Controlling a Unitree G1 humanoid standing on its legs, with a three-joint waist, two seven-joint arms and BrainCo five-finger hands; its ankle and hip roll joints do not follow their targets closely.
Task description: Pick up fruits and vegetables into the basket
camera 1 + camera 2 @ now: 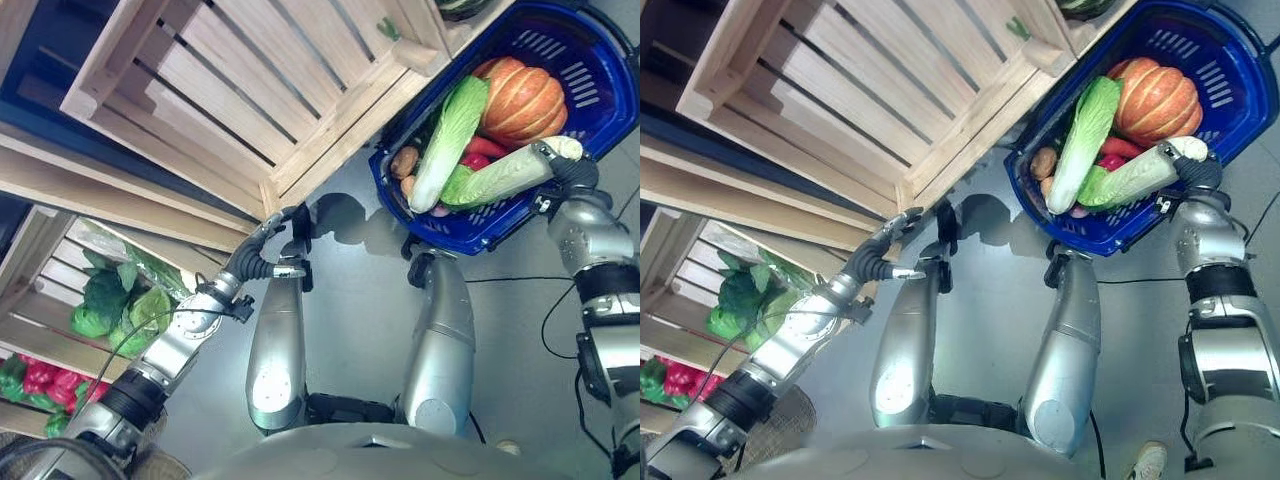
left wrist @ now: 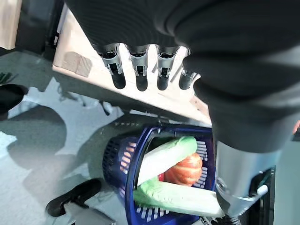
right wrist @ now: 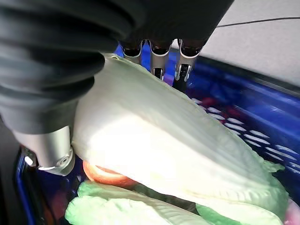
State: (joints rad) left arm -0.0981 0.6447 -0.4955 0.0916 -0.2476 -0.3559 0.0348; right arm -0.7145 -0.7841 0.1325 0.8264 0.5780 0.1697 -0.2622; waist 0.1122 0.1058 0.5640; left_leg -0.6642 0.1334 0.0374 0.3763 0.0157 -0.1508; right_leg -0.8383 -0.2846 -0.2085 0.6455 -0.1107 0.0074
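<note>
1. Down at the lower left, the shelf crates hold leafy greens (image 1: 110,305) and red peppers (image 1: 40,378), both not yet picked; the left hand (image 1: 268,243) hangs by the corner of the big wooden crate (image 1: 240,90), fingers relaxed and straight, nothing in it.
2. Over to the right, the blue basket (image 1: 600,70) sits on the floor already loaded: a pumpkin (image 1: 520,98), one napa cabbage (image 1: 450,135) lying lengthwise, a potato (image 1: 404,161), and something red underneath.
3. Far right, the right hand (image 3: 61,75) is wrapped around a second napa cabbage (image 3: 159,140), which lies over the basket's near edge, leafy end inside; looks like the drop-off step to me.
4. To do it well I'd lower it until it rests on the pile beside the first cabbage, then uncurl the fingers; letting go early risks it tipping out over the rim.
</note>
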